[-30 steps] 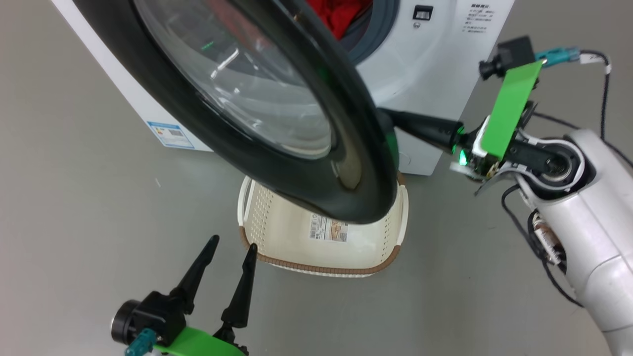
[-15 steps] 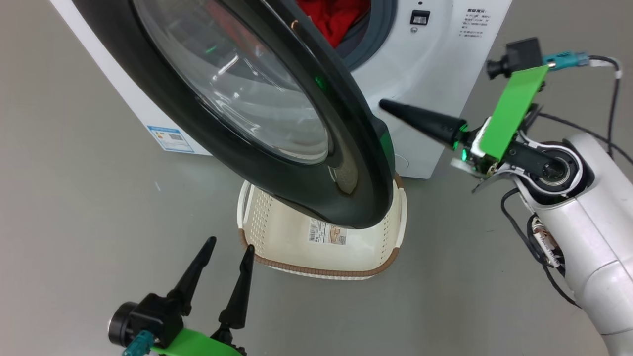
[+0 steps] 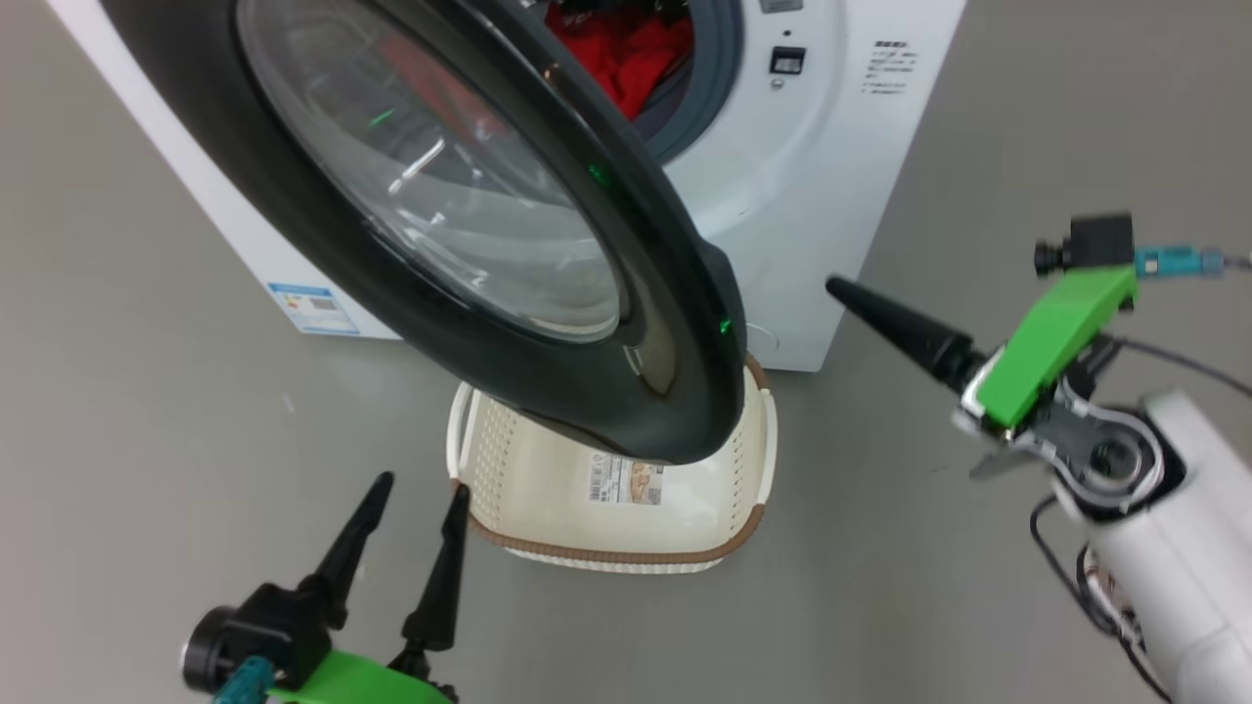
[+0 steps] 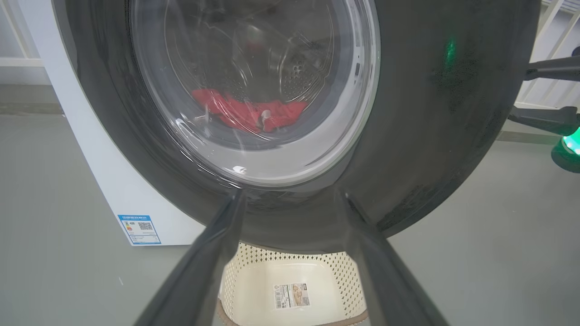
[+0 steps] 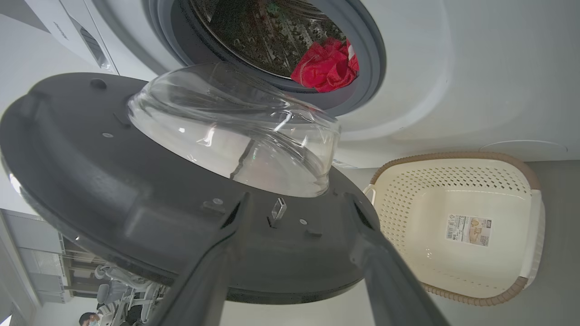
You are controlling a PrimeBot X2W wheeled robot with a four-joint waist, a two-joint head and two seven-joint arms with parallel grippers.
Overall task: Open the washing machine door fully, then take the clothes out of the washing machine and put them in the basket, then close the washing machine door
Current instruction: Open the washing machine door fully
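Outwardly, the washing machine door (image 3: 548, 372) hung part-open, swung out over the basket (image 3: 606, 555) on the floor before the washing machine (image 3: 782, 176). Red clothes (image 3: 611, 49) lay in the drum. Right gripper (image 5: 297, 201) spread wide, empty, off the door's edge. Left gripper (image 3: 421, 484) likewise wide, empty, low beside the basket.

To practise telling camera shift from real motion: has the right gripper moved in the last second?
Yes. Judged against the washing machine, the right gripper has pulled back rightward, clear of the rim of the washing machine door.
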